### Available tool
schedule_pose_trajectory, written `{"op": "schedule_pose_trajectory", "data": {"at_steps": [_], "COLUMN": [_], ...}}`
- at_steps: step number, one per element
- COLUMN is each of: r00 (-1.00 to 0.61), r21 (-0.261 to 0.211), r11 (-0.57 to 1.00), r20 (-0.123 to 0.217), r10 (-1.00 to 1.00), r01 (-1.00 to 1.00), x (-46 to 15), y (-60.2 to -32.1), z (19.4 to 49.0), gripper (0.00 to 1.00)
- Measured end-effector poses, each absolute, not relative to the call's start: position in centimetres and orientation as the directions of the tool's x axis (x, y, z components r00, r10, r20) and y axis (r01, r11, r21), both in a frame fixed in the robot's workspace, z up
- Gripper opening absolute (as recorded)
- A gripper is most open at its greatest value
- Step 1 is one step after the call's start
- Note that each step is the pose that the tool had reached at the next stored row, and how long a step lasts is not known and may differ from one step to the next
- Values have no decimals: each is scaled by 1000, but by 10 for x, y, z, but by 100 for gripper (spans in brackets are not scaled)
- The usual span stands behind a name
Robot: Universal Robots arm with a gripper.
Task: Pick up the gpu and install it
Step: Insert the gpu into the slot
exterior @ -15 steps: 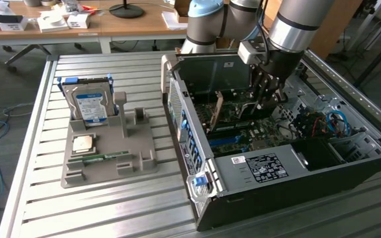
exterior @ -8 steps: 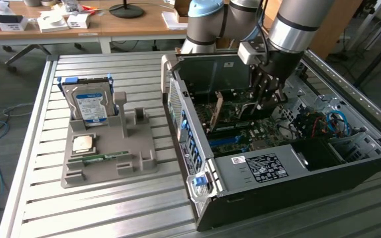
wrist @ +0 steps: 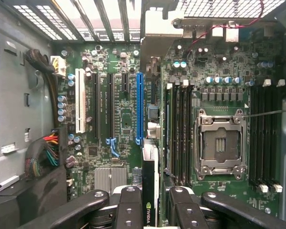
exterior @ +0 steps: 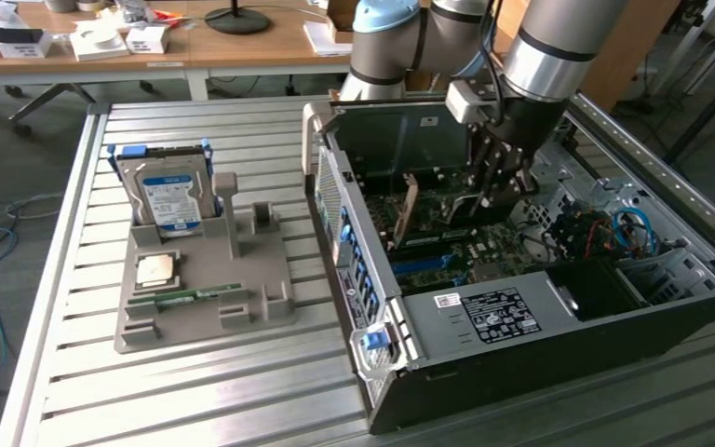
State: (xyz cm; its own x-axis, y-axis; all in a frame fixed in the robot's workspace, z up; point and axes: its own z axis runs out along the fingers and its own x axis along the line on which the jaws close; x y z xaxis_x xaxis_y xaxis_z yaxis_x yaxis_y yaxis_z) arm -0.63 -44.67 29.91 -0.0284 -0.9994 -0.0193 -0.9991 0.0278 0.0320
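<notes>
My gripper [wrist: 150,210] is shut on the gpu [wrist: 149,186], a thin dark card that the wrist view shows edge-on between the two black fingers [wrist: 129,206]. The card runs away from the fingers toward a pale metal bracket [wrist: 157,36] at the case's vented rear wall. It hangs over the motherboard [wrist: 124,119], just beside the long blue slot [wrist: 139,107]. I cannot tell whether it touches the board. In the exterior view the gripper [exterior: 503,182] reaches down inside the open computer case [exterior: 482,363], with the card's pale end [exterior: 408,210] near the rear wall.
A grey holder [exterior: 209,317] on the slatted table at the exterior view's left carries a hard drive [exterior: 171,197], a green memory stick [exterior: 186,296] and a processor chip [exterior: 159,270]. Inside the case are an open processor socket [wrist: 219,145], memory slots [wrist: 178,133] and cable bundles [wrist: 47,148].
</notes>
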Motion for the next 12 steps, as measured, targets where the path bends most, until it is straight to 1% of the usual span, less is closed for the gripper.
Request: {"op": "schedule_pose_trajectory", "data": {"at_steps": [12], "r00": [-29], "r21": [32], "r11": [28], "r20": [-19], "r10": [-999], "r01": [-999], "x": [-7], "y": [-447], "z": [292], "gripper": [27]}}
